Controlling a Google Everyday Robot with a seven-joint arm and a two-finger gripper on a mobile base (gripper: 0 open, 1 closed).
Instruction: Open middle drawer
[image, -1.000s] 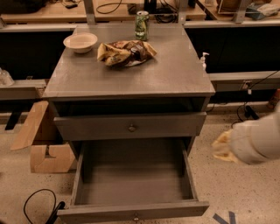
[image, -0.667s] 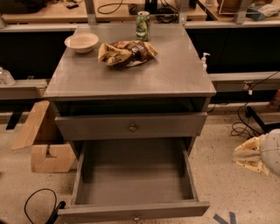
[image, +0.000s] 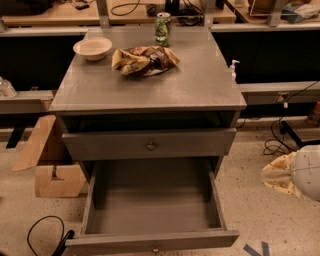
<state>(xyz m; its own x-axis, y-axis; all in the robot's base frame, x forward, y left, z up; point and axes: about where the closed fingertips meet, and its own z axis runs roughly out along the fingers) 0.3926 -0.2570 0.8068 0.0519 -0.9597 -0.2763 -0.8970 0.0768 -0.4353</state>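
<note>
Hanging at 4 o'clock, gripper (image: 279, 175), open or not I cannot tell; middle drawer (image: 152, 212) is sitting pulled out at 6 o'clock, risking getting knocked shut if the arm (image: 307, 172) is swinging across

Middle drawer (image: 150, 212) matt grey, brass knob (image: 155, 247); gripper (image: 279, 175) lower right.

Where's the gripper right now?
The gripper is at the camera view's far right edge, above the floor, right of the pulled-out middle drawer and clear of it.

White rounded arm shell (image: 308, 171) at right edge; cream, crumpled-looking end effector (image: 278, 176) beside it, perhaps fabric-covered.
</note>
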